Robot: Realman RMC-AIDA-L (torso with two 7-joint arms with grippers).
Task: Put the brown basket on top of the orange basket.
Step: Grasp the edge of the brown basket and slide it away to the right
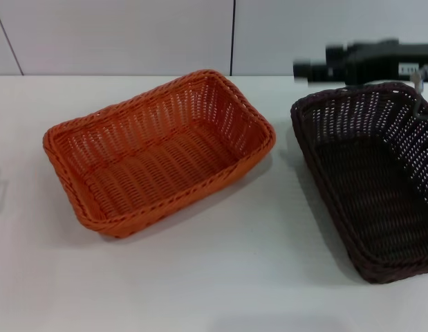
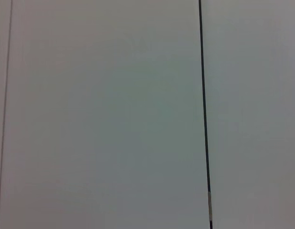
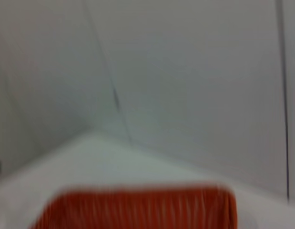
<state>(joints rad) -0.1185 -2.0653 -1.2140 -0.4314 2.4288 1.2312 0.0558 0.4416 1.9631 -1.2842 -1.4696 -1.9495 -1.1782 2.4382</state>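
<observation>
The orange basket (image 1: 158, 152) sits empty on the white table, left of centre in the head view, turned at an angle. The brown basket (image 1: 379, 180) sits empty to its right, running off the right edge, with a gap of table between the two. My right gripper (image 1: 312, 68) is a blurred black shape just above and behind the brown basket's far rim, pointing left. The right wrist view shows the orange basket (image 3: 137, 210) blurred, with wall behind it. My left gripper is out of view; the left wrist view shows only wall.
The white table (image 1: 234, 277) has bare surface in front of and between the baskets. A pale panelled wall (image 1: 131, 34) with a dark vertical seam (image 1: 233, 34) stands behind the table's far edge.
</observation>
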